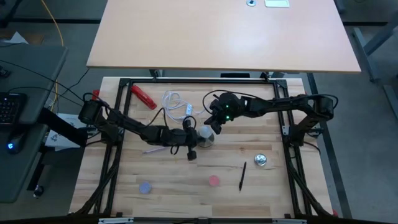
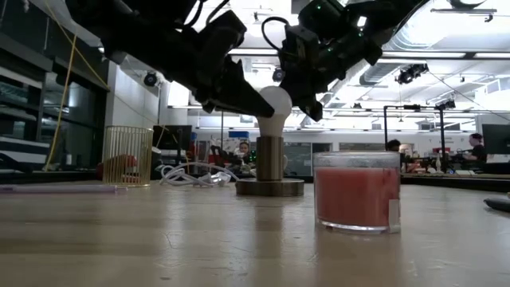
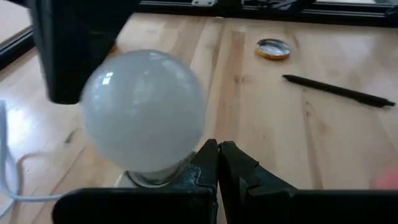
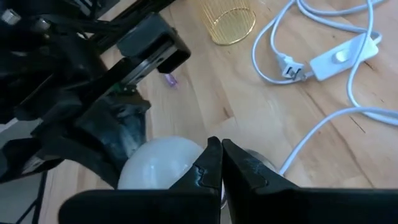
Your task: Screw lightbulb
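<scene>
High view: wooden worktop (image 1: 168, 180) inside a dark frame. Left hand (image 1: 190, 138) and right hand (image 1: 214, 122) meet near the middle, on either side of the lightbulb (image 1: 206, 133), which sits in a grey round socket stand (image 1: 208, 142). Also on the worktop: white cable with switch (image 1: 176, 104), red tool (image 1: 143, 96), black pen (image 1: 242, 175), small silver disc (image 1: 261, 160), pink cup (image 1: 214, 181), bluish lid (image 1: 145, 187).

Low view: lightbulb (image 2: 275, 103) upright in the socket stand (image 2: 269, 170), globe uppermost. Both hands come down from above, one close on each side of the globe; whether either touches it cannot be told here. Pink translucent cup (image 2: 356, 191) in the foreground, gold wire basket (image 2: 127, 155) and white cable (image 2: 191, 176) farther back. People visible in the room beyond.

Left wrist view: left hand (image 3: 218, 163) with fingers pressed together, holding nothing, tips just beside the base of the lightbulb (image 3: 143, 109). Black pen (image 3: 339, 91) and silver disc (image 3: 273, 48) lie beyond on the worktop.

Right wrist view: right hand (image 4: 215, 163) with fingers pressed together, empty, tips right next to the lightbulb (image 4: 158, 163). The left arm's dark body stands on the far side of the globe. Gold wire basket (image 4: 230, 23) and white cable with switch (image 4: 339, 56) lie beyond
</scene>
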Controlling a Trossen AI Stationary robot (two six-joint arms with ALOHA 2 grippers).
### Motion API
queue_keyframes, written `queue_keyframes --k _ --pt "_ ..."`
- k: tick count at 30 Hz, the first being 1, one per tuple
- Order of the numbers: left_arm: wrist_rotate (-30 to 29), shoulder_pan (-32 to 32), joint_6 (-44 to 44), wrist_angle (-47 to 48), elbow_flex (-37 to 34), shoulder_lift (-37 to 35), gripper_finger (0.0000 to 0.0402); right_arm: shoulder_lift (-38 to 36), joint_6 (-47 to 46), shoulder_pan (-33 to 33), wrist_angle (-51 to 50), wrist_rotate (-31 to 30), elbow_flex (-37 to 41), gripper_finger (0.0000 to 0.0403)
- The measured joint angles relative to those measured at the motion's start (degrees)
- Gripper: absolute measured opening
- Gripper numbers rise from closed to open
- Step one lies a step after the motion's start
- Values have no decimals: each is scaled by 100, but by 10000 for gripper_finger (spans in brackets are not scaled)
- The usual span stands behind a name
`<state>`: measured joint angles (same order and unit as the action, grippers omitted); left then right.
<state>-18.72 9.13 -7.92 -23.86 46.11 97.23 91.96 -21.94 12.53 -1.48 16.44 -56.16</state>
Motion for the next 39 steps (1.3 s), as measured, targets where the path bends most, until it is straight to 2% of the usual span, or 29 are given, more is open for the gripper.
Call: queue_keyframes --k 7,15,25,31,36,39 --pt "131 -196 26 31 0 0 0 0 -176 -204 18 -150 0 0" --pt "133 -223 523 99 -9 -50 0 -92 -310 -366 -234 -399 -4 0" --pt "20 -299 1048 409 -11 -205 0 -373 -371 -390 -659 -437 -2 0" --pt "-91 -479 1075 541 -11 -212 0 -564 -508 -403 -872 -367 0 0" --pt "-166 -710 1216 498 -15 -212 0 -595 -624 -622 -991 -251 0 0" --pt "-119 -855 1218 330 6 -250 0 -578 -655 -848 -1070 -450 0 0"
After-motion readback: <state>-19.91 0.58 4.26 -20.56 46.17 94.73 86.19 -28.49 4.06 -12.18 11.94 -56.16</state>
